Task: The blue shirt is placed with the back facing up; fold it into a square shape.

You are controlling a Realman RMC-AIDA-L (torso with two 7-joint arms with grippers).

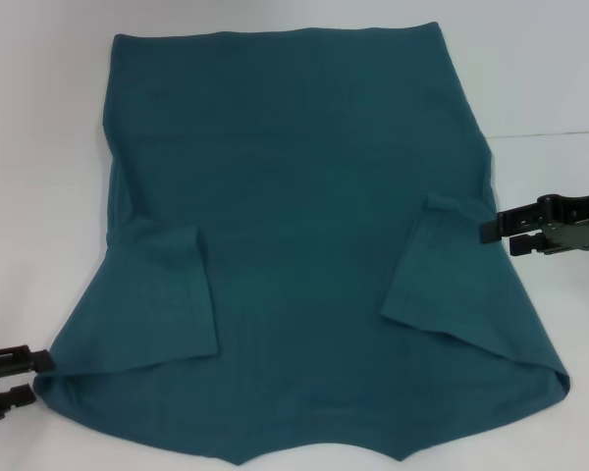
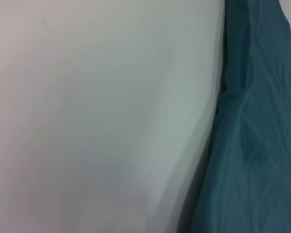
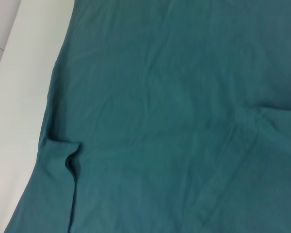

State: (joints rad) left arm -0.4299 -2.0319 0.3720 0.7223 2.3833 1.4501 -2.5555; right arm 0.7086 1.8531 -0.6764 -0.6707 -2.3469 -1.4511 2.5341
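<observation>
Teal-blue shirt (image 1: pixel 304 226) lies flat, sleeves folded inward; our left gripper (image 1: pixel 41 378) and right gripper (image 1: pixel 489 228) flank its edges, both with jaws parted.

Shirt laid out between two grippers

The blue shirt (image 1: pixel 304 226) was spread flat on the table (image 1: pixel 39 147), flanked by the left gripper (image 1: pixel 25 378) and right gripper (image 1: pixel 499 234).

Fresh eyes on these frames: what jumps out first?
The big dark teal-blue short-sleeved shirt fills most of the white table, both sleeves already folded inward onto the body. The black left gripper sits at its near left corner, jaws open; the black right gripper sits at the right edge by the folded sleeve.
</observation>
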